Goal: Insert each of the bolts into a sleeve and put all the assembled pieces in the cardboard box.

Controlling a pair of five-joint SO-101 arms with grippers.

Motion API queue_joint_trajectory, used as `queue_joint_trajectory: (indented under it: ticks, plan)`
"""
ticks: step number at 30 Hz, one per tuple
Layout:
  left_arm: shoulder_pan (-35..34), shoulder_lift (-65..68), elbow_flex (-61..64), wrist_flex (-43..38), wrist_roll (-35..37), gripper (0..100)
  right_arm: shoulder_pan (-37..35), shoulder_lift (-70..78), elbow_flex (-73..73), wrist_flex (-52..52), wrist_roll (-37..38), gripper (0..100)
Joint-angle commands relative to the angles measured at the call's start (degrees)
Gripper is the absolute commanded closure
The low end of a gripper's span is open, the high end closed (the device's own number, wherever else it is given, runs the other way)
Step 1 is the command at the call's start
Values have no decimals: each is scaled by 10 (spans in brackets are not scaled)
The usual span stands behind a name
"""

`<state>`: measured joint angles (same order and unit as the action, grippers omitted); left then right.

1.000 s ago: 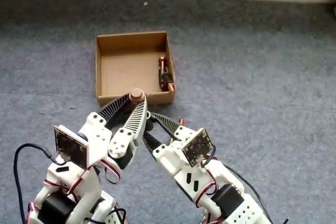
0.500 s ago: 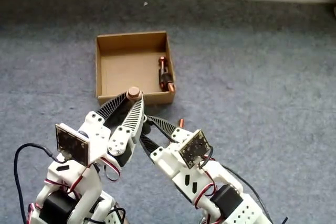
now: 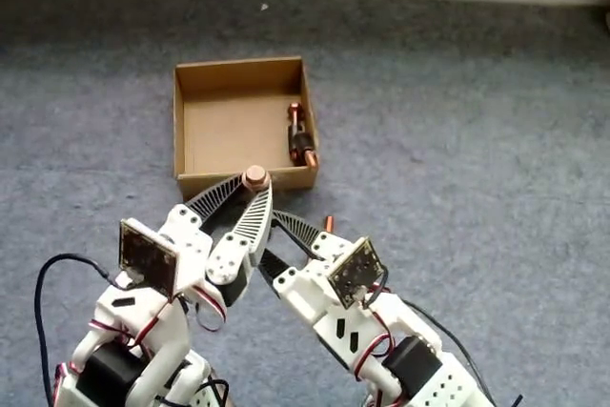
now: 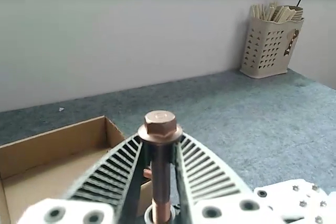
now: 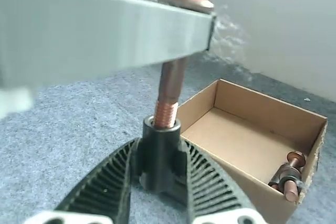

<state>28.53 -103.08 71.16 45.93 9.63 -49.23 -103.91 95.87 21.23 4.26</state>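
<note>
My left gripper (image 3: pixel 254 188) is shut on a copper bolt (image 3: pixel 254 177), holding it upright by the shank just under its hex head (image 4: pixel 159 124), in front of the cardboard box's near wall. Below it my right gripper (image 5: pixel 159 157) is shut on a black sleeve (image 5: pixel 158 150). The bolt's threaded end (image 5: pixel 166 113) stands in the sleeve's top opening. In the high view the right gripper (image 3: pixel 270 235) lies partly under the left one. The cardboard box (image 3: pixel 181 121) holds an assembled bolt and sleeve (image 3: pixel 302 140) along its right wall.
A small orange piece (image 3: pixel 329 223) shows on the grey carpet beside the right gripper. A beige basket of sticks (image 4: pixel 270 40) stands by the white wall. Open carpet spreads to the right of the box.
The left arm shifted a little to the right, and the bolt head ended slightly nearer and to the right. The right arm drew back a little. Both grips stayed shut.
</note>
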Motion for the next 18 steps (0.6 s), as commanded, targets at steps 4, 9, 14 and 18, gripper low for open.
queue_joint_trajectory:
  ticks: [4, 9, 14, 18]
  plan:
    - [15, -2, -3, 2, -3, 992, 0, -13, 71, -15, 5, 993]
    - [-25, -2, 21, 2, -3, 878, 50, -13, 68, -16, 2, 993]
    - [-72, -1, 45, 2, -2, 788, 68, -13, 70, -16, 2, 993]
    - [-89, 0, 46, 3, -2, 786, 69, -13, 73, -16, 2, 993]
